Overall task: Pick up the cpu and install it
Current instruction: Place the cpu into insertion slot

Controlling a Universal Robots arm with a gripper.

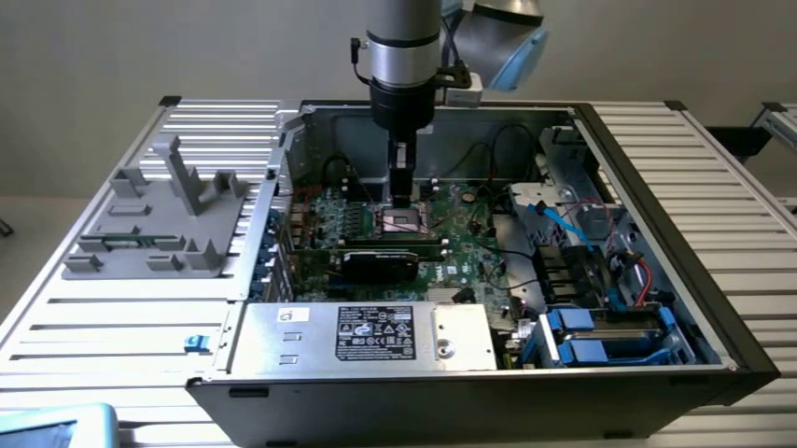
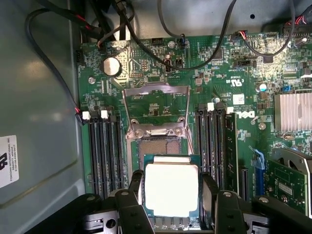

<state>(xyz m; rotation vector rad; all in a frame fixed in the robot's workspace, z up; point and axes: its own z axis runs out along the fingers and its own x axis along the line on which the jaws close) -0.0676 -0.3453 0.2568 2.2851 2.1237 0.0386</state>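
Plain grey wall (image 1: 149, 47) behind a slatted metal table (image 1: 697, 187), open computer case (image 1: 660, 201) on top. Inside, gripper (image 1: 401, 201) low over the motherboard (image 2: 219, 73), fingers (image 2: 136, 187) clamped on the cpu (image 2: 171, 190) by two opposite edges. Just beyond the fingertips, the bare socket (image 2: 158, 146), its metal frame (image 2: 156, 105) hinged up. Memory slots (image 2: 105, 151) close outside each finger; case walls well apart. Grey fixture (image 1: 162, 219) off to the exterior view's left.

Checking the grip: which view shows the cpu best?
The wrist view: the cpu lies large and unobstructed, clamped between the gripper's fingers by the open socket. In the exterior view it is too small to tell at the gripper's tip.
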